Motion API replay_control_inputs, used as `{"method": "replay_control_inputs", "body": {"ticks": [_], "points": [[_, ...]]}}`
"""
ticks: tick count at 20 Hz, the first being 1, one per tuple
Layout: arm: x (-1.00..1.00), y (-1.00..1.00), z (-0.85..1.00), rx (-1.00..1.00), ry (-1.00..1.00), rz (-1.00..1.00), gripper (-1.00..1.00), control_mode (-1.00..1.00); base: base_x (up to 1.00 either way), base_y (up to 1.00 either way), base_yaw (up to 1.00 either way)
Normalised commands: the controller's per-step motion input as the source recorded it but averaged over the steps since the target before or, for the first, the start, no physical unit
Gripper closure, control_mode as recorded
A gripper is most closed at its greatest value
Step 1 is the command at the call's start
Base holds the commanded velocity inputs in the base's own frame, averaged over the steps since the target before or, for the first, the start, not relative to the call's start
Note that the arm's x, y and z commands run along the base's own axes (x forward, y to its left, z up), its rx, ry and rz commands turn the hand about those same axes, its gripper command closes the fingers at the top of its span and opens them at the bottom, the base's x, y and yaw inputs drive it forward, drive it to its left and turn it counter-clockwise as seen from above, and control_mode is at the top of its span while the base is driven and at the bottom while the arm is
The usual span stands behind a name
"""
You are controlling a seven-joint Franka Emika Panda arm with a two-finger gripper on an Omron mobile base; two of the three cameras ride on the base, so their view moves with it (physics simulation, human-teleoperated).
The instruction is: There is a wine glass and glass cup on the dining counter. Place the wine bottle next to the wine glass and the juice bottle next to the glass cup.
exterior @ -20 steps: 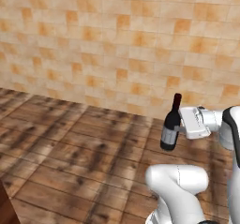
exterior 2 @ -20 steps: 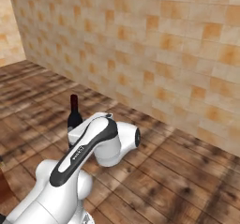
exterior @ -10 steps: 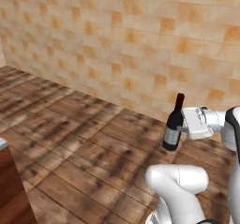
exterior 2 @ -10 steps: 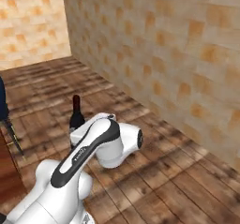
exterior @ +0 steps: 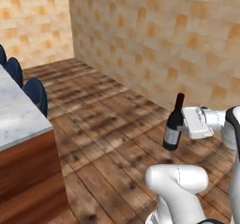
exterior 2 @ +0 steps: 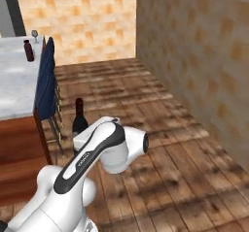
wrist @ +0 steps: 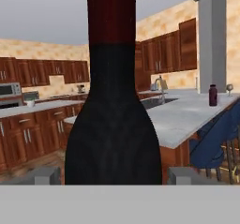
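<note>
Wooden floor and tiled walls surround one gripper (exterior: 183,127) clamped on one upright wine bottle (exterior: 174,123), with one dining counter (wrist: 197,109) far ahead carrying one wine glass (wrist: 229,88).

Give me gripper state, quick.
Gripper: shut on the wine bottle, held upright above the floor.

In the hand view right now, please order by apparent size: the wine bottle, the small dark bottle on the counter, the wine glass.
1. The wine bottle, by far the largest, but it is held right at the camera.
2. The small dark bottle, standing far off on the dining counter.
3. The wine glass, just beside it, looks a little smaller.
</note>
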Motion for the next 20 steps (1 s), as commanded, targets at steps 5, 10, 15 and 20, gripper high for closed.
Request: {"method": "replay_control_inputs", "body": {"ticks": [5,10,15,20], "points": [[0.0,0.0,0.0,0.0,0.0,0.0,1.0,1.0,0.69,-0.04,0.38],[0.0,0.0,0.0,0.0,0.0,0.0,1.0,1.0,0.71,-0.04,0.38],[0.0,0.0,0.0,0.0,0.0,0.0,1.0,1.0,0.75,-0.08,0.3],[0.0,0.0,0.0,0.0,0.0,0.0,1.0,1.0,0.73,-0.24,0.12]]}}
